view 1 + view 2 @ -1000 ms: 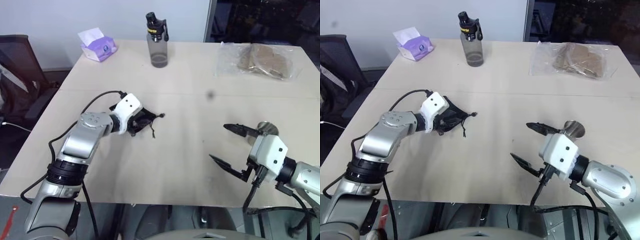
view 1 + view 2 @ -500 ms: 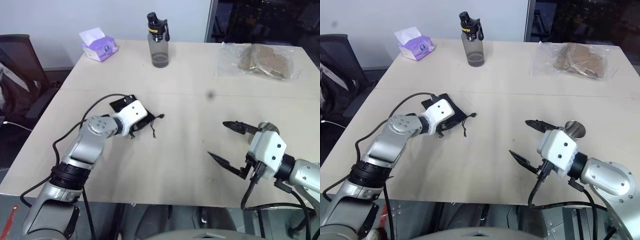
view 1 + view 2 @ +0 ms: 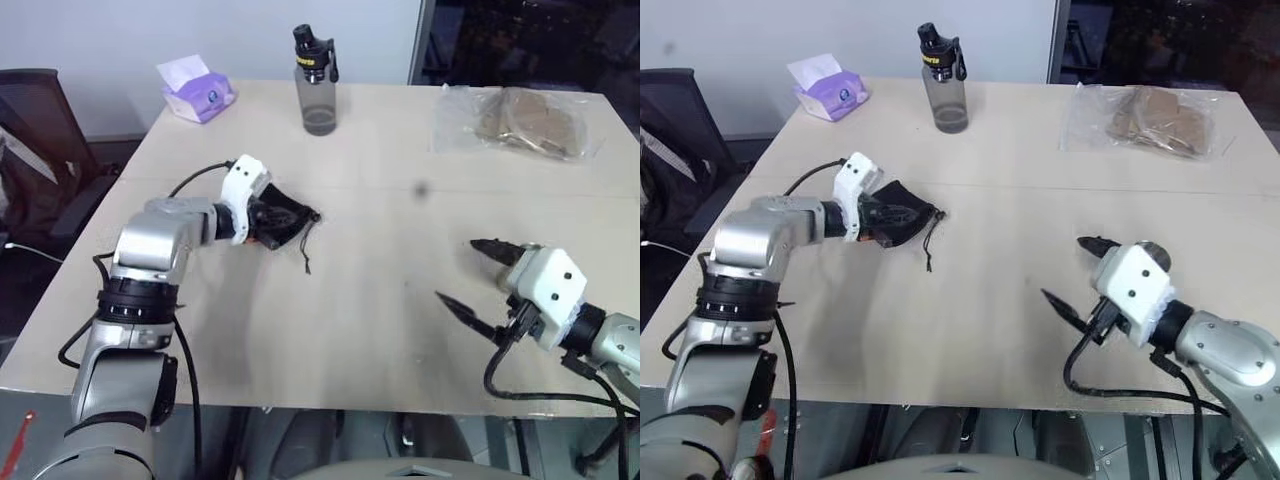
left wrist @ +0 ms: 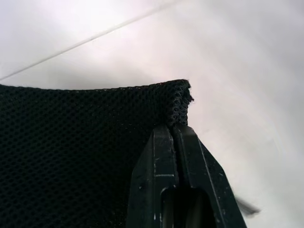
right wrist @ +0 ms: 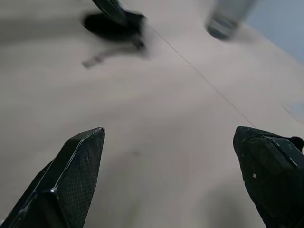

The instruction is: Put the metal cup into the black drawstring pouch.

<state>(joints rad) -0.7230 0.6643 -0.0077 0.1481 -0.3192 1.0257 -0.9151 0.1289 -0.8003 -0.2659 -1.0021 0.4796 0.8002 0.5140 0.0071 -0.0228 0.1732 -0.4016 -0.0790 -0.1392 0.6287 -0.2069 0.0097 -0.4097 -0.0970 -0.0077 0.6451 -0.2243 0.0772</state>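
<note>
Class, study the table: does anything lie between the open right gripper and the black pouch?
Nothing visible does. Only bare table lies between the right gripper and the pouch, which the left gripper pinches by one corner.

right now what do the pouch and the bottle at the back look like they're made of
The black drawstring pouch: soft matte mesh fabric, with a fine woven net texture showing in the left wrist view. The water bottle: smoky translucent body, probably plastic, with a black cap that is likely plastic too.
</note>
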